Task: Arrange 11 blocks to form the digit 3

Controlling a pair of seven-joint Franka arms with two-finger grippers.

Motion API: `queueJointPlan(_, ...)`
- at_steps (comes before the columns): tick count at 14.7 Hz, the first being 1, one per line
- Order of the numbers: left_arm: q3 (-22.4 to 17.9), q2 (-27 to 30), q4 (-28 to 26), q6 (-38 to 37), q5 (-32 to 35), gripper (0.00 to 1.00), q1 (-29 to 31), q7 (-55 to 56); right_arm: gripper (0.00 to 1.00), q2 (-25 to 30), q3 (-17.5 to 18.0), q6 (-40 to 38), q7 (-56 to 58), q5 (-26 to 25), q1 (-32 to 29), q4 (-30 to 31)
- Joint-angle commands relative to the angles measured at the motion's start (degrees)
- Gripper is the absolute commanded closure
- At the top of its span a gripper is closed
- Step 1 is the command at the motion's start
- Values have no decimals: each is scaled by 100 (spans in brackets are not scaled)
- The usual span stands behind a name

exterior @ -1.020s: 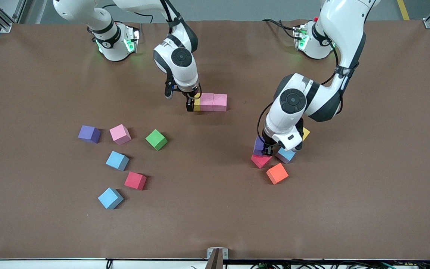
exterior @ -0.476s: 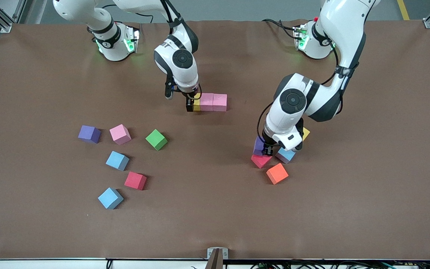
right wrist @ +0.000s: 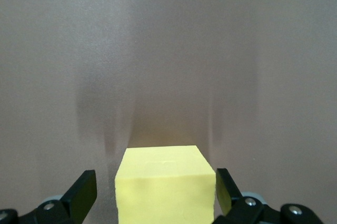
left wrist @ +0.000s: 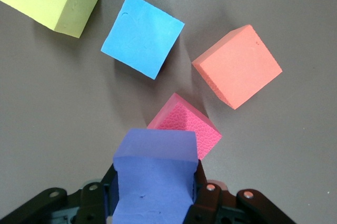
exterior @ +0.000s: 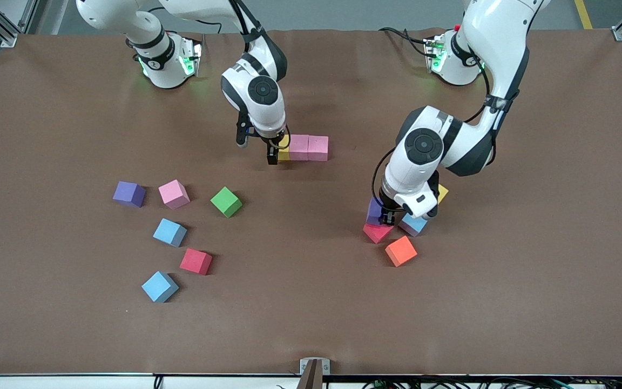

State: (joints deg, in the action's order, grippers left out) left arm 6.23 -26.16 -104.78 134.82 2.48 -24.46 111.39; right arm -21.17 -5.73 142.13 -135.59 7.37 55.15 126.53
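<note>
The left gripper (exterior: 387, 216) is clamped on a purple block (left wrist: 154, 179), its jaws pressing the cube's 2 sides. It is held well above a cluster toward the left arm's end of the table. From that held block in the front view, a red block (exterior: 377, 233) lies at about 6 o'clock, a light blue block (exterior: 414, 223) at 3 o'clock and an orange block (exterior: 400, 250) at 5 o'clock (nearest the front camera of the group). A yellow block (exterior: 443, 193) peeks out from under the arm at 2 o'clock.

The right gripper (exterior: 276, 149) has its jaws spread wide, 1 finger on each side of a yellow cube (right wrist: 165, 182) with a gap at both sides. That cube heads a row of 3, with 2 pink blocks (exterior: 308, 147) touching it in line at its 3 o'clock: the only part of the digit 3 laid so far.

6 loose blocks lie toward the right arm's end of the brown table (exterior: 311, 313): a purple cube (exterior: 129, 193), a pink cube (exterior: 174, 194) and a green cube (exterior: 226, 201) in a rough line. At 6 o'clock from the pink one come a light blue cube (exterior: 169, 232), a red cube (exterior: 196, 261) and another light blue cube (exterior: 159, 286).
</note>
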Motion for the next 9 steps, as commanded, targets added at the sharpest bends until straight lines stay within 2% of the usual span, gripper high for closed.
queueJointPlan(1,-17,-38,116,-105,-81,69,-15,32,0,183,63,-220,147,19,-144,30)
queueJointPlan(9,-17,-65,116,-105,-81,69,-24,32,0,175,89,-282,191,54,-144,30)
